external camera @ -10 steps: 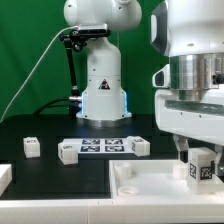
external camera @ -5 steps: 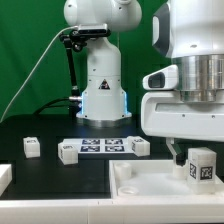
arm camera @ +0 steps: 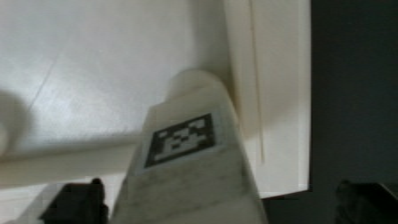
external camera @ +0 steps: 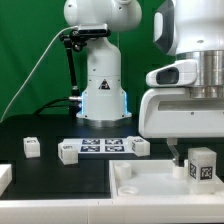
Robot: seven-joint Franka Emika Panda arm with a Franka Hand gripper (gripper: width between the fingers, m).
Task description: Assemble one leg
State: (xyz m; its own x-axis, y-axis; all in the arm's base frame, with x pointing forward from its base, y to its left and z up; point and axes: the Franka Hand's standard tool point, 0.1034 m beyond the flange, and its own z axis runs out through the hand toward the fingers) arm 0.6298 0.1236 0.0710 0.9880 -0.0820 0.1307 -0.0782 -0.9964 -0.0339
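A leg (external camera: 203,166), a small white block with a marker tag, stands upright on the large white tray-like panel (external camera: 140,184) at the exterior view's right. My gripper (external camera: 198,158) hangs over it, with one dark finger (external camera: 177,156) showing beside the leg and the other hidden. In the wrist view the leg (arm camera: 189,150) runs up between my two fingertips (arm camera: 75,200), with a gap on each side. The gripper (arm camera: 219,203) is open around the leg and does not touch it. The panel's raised rim (arm camera: 267,90) lies beside the leg.
The marker board (external camera: 103,146) lies mid-table with loose legs at its ends (external camera: 67,152) (external camera: 139,146). Another leg (external camera: 32,146) sits further left, and a white part (external camera: 4,178) is at the left edge. The arm's base (external camera: 103,95) stands behind.
The hand has turned about its axis and shifted a little over the leg. The leg stands in the same place on the panel.
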